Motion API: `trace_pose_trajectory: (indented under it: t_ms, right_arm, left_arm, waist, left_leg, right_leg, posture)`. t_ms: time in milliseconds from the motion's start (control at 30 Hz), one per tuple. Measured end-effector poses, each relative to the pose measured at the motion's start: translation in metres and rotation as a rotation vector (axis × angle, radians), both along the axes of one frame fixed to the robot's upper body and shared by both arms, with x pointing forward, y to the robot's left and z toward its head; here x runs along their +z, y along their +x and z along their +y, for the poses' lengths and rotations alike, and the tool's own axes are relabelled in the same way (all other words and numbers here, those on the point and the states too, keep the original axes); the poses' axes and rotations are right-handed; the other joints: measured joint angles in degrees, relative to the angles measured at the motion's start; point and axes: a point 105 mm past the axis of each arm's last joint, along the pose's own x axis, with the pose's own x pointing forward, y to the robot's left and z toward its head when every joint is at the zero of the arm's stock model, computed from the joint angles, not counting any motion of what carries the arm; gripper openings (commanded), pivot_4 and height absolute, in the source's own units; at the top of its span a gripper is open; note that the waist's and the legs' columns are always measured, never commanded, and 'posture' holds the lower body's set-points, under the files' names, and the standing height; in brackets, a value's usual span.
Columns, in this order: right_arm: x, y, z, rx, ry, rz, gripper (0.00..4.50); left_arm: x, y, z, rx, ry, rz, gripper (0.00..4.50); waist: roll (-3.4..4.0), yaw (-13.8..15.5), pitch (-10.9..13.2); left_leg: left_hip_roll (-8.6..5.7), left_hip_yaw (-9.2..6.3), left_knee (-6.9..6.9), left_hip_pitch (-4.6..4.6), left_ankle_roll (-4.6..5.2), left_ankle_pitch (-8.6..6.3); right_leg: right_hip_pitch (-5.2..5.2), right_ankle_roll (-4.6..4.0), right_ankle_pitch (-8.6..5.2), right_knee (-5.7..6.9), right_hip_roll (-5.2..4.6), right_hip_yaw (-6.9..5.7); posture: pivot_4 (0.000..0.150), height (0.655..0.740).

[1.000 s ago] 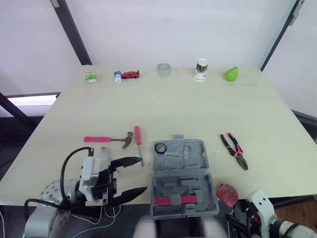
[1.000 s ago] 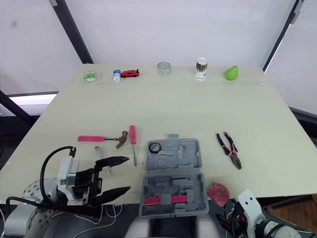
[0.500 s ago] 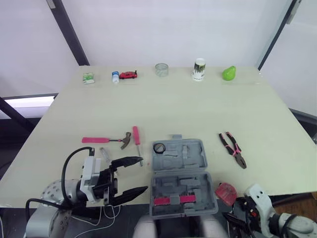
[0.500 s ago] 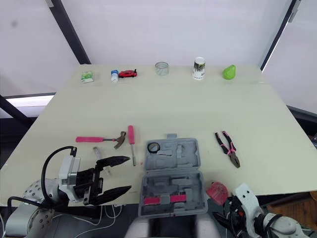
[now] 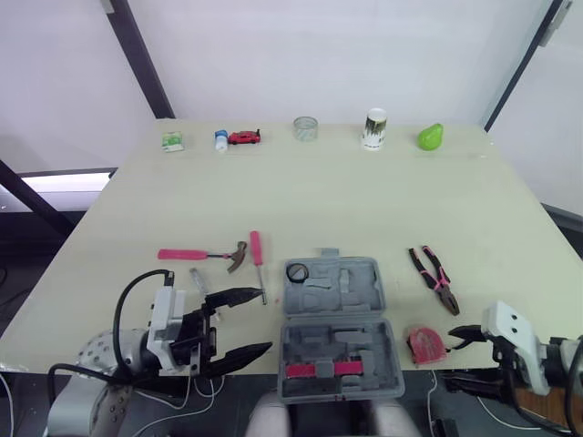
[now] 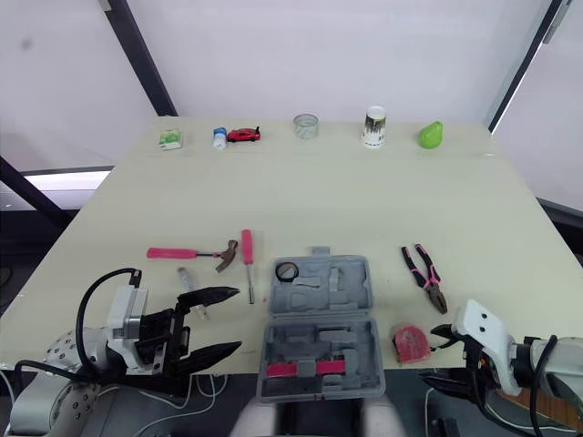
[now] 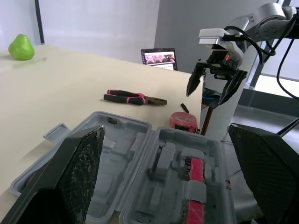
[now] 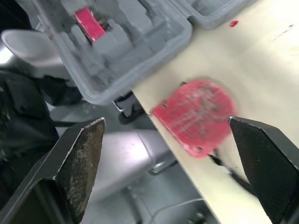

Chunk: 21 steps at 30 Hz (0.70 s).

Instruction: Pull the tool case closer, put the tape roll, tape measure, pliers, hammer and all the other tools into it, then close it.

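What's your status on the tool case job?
Left gripper jaws open, empty, beside open tool case. Right gripper jaws open, close to tape measure at table edge. Hammer, screwdriver, pliers on table, not yet packed. No obstruction seen.

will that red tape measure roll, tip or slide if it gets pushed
The tape measure lies flat on its broad side, so it probably won't roll or tip. Its case looks like smooth hard plastic, so it may well slide on the table when nudged. It sits right by the table's near edge, so a push that way could drop it off.
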Motion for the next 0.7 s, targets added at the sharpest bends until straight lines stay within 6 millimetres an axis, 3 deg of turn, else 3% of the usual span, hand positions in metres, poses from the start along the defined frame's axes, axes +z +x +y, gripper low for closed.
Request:
trace_pose_trajectory:
  t_ms: [133,367,700]
  right_arm:
    - [-0.001,0.005,-0.001,0.064,-0.016,-0.032,4.46]
    - [-0.003,0.024,-0.008,0.359,-0.174,-0.125,4.46]
    - [-0.001,0.053,0.008,0.761,-0.301,-0.173,4.46]
  left_arm:
    - [-0.001,-0.001,0.0,0.001,-0.001,0.013,4.5]
    - [0.0,-0.002,0.0,-0.001,0.0,0.018,4.5]
    - [0.004,-0.001,0.0,-0.014,0.005,0.019,4.5]
  waist:
    - [0.02,-0.07,0.01]
    - [0.07,-0.29,0.04]
    - [0.28,-0.32,0.18]
  left_leg:
    - [0.0,0.0,0.0,-0.01,0.0,0.0]
    - [0.01,0.01,0.01,0.01,0.0,0.0]
    - [0.01,0.07,0.02,0.04,0.0,0.01]
  right_leg:
    - [0.0,-0.03,0.02,-0.01,0.0,0.0]
    - [0.0,-0.11,0.07,0.01,0.02,0.0]
    - [0.0,-0.21,0.13,0.02,0.02,0.04]
  posture:
    - [0.15,0.74]
    - [0.15,0.74]
    - [0.15,0.74]
